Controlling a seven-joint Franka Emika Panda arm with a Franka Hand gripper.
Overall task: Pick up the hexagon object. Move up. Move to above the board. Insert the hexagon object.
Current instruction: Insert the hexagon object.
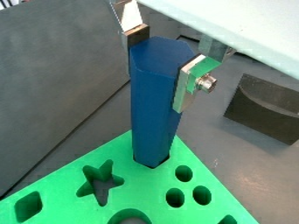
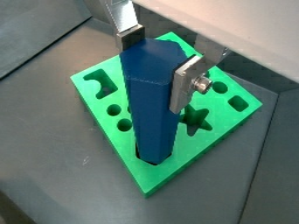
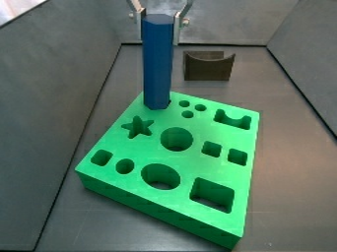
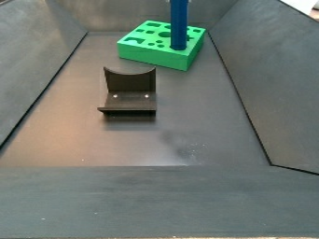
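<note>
A dark fixture (image 4: 127,91) stood alone on the grey bench (image 4: 162,140), its upright plate cut with a curved notch along the top edge and its base plate lying flat on the floor. In a side view (image 3: 208,65) it sat near the back of the enclosure, notched face toward the camera; a wrist view (image 1: 267,107) caught one corner of it. Dark sloping walls (image 4: 37,84) rose from the bench on both sides, seen in both side views (image 3: 66,98). The fixture stood well apart from the claw (image 3: 161,12), near the far end of the enclosure.
</note>
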